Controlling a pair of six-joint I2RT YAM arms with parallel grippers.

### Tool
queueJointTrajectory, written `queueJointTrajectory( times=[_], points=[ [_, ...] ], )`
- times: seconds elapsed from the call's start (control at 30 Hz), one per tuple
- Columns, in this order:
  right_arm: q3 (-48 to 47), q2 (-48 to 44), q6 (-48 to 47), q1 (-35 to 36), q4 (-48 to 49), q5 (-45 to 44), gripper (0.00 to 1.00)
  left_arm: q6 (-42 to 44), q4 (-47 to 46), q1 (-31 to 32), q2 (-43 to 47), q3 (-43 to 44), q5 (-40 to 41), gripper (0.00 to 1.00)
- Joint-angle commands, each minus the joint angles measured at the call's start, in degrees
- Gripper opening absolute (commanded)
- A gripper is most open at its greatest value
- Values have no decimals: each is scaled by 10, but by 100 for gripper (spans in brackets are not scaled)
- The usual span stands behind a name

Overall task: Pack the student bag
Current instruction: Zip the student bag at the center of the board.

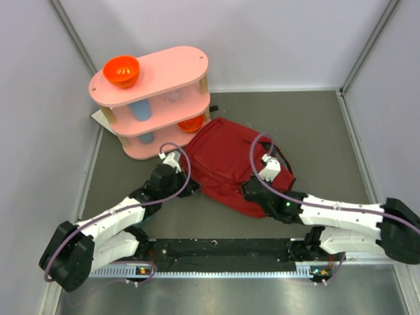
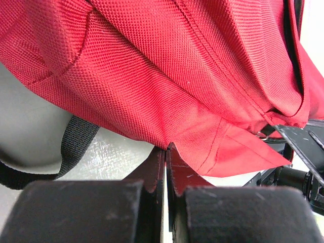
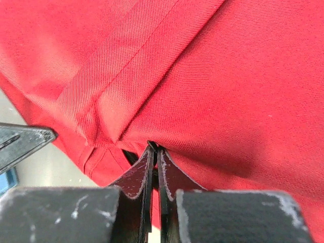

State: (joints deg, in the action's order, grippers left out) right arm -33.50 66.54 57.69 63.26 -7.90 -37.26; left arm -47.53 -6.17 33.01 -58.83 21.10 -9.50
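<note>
The large dark red fabric backpack [image 1: 226, 164] was seen flat on the grey table [image 1: 315, 131], its cloth pinched by the left gripper [image 2: 166, 152] and the right gripper [image 3: 154, 152], both pressed together. Such thin folds could be lost if pulled.

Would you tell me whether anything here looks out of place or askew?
The student bag lies slumped and skewed on the table, its far corner close to the pink shelf. The left hand and right hand each pinch its fabric. Nothing looks spilled or damaged.
</note>
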Motion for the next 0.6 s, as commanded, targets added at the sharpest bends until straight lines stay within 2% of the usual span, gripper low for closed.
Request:
queueJointTrajectory(
  times=[0.0,0.27,0.5,0.53,0.57],
  points=[
    [58,-92,-35,-8,18,-13,0,21,-5,-11,9,15,20,0],
    [135,-291,-6,-8,-60,-25,0,47,-3,-58,-11,34,-10,0],
    [150,-381,-52,-8,-73,-4,0,74,6,-88,-12,42,-25,0],
    [151,-383,-61,-7,-68,2,0,78,10,-88,-10,44,-31,5],
    [151,-383,-76,-8,-56,9,0,87,12,-88,-3,46,-38,29]
  ],
)
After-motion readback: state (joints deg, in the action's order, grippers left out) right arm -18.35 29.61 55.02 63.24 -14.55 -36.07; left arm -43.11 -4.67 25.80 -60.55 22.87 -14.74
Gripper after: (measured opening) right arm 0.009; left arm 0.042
